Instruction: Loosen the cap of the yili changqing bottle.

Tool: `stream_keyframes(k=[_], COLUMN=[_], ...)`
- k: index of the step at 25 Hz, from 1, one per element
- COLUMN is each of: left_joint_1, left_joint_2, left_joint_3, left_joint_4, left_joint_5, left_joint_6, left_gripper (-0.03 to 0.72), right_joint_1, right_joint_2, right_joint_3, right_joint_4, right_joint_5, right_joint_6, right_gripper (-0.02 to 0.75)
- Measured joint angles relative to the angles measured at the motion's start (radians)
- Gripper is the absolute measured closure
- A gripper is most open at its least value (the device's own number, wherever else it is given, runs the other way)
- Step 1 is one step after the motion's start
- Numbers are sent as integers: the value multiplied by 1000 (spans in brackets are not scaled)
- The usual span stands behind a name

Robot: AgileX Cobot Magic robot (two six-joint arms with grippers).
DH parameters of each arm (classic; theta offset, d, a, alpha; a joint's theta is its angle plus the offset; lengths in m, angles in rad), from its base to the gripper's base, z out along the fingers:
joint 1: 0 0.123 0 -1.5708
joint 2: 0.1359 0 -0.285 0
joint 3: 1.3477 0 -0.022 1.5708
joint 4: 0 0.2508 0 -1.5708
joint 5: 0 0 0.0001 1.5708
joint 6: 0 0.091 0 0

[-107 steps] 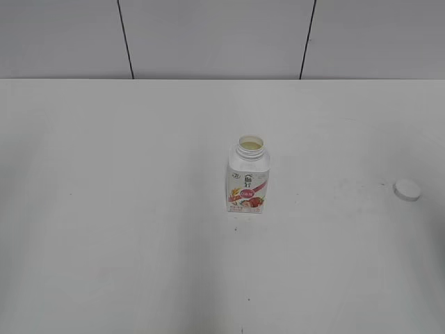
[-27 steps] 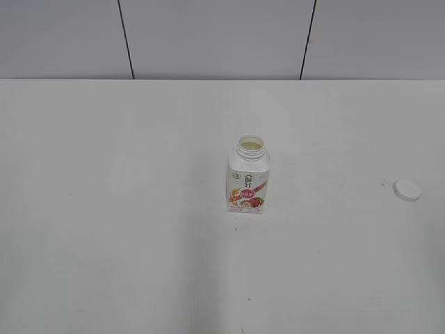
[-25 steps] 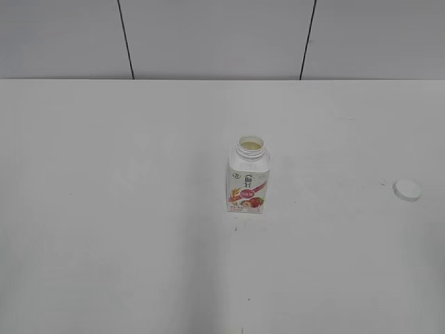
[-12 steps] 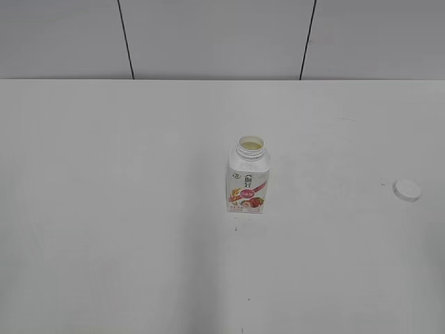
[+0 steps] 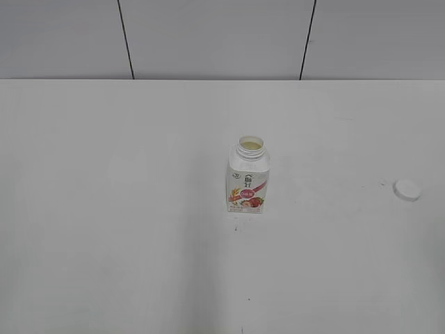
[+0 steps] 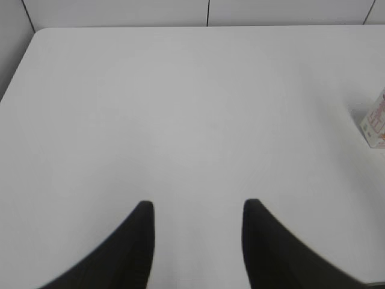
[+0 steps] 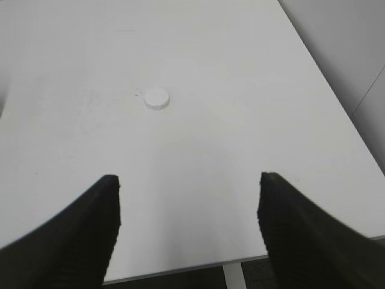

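Observation:
The yili changqing bottle (image 5: 248,176) stands upright in the middle of the white table, its neck open with no cap on it. A corner of it shows at the right edge of the left wrist view (image 6: 376,119). The white cap (image 5: 407,189) lies flat on the table far to the bottle's right; it also shows in the right wrist view (image 7: 157,99). My left gripper (image 6: 197,208) is open and empty, well left of the bottle. My right gripper (image 7: 188,180) is open and empty, near the table's front edge, short of the cap. Neither arm shows in the exterior view.
The white table (image 5: 104,209) ends at a grey panelled wall (image 5: 208,35) at the back. Its front edge and right edge show in the right wrist view (image 7: 337,114). A few small dark specks mark the surface near the bottle.

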Motion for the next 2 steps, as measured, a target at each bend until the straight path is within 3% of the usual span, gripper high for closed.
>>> stream_keyframes(k=[2], left_joint_1=[0], left_joint_2=[0], left_joint_3=[0], left_joint_4=[0], left_joint_5=[0], left_joint_6=[0], left_gripper=[378], right_joint_1=[0], right_joint_2=[0], right_joint_3=[0], right_joint_4=[0], right_joint_5=[0], right_joint_6=[0], right_gripper=[175])
